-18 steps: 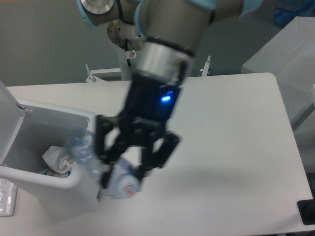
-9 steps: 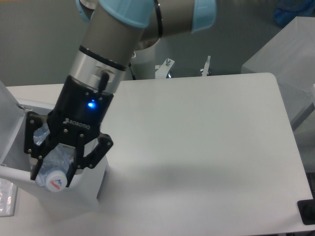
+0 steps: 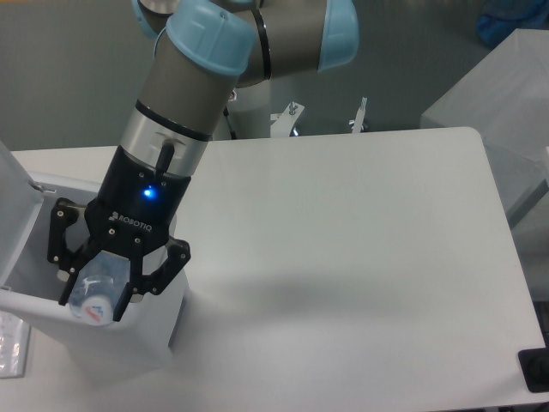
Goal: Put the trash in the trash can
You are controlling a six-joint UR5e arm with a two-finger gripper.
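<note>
My gripper [image 3: 93, 302] is shut on the crushed clear plastic bottle [image 3: 94, 283] and holds it tilted, cap end down. It hangs over the open mouth of the white trash can [image 3: 120, 348] at the table's front left. The bin's flip lid [image 3: 15, 215] stands open on the far left. The fingers [image 3: 141, 279] reach down to about the level of the bin's near rim. The white tissue wad is hidden behind the gripper and bottle.
A clear plastic item [image 3: 10, 343] lies at the bottom left beside the bin. A grey box [image 3: 493, 94] stands off the table's right back corner. A black object [image 3: 536, 371] sits at the bottom right. Metal clamps [image 3: 360, 116] stand on the table's back edge.
The gripper has carried the bottle leftward from beside the bin's right wall to over its opening, then sunk slightly lower. The tissue that showed inside the bin is now covered.
</note>
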